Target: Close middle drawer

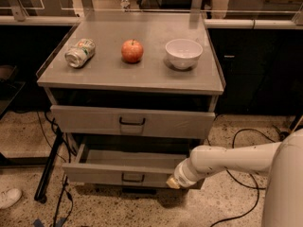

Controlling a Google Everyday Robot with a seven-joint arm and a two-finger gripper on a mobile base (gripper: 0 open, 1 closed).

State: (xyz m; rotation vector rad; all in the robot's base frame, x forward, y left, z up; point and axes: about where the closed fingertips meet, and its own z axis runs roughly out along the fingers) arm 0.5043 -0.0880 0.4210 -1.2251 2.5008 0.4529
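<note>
Can (79, 52) lying on its side on the table (151, 77), can't make out its label. Middle drawer (94, 174), shallow grey with a small dark loop handle (133, 178), sits pulled out below the taller-fronted drawer (165, 124). Hand (173, 182) is at its front right corner, open or closed I can't tell.

One can (79, 52), one apple (132, 50), one bowl (183, 53), two drawers (94, 120), one gripper (173, 182) seemingly touching the middle drawer (102, 173).

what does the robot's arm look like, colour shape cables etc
The arm is a smooth, off-white rounded tube narrowing to a ribbed collar at the wrist. No cables show on it. The gripper, at the right front corner of the middle drawer, shows as a small yellowish tip.
</note>
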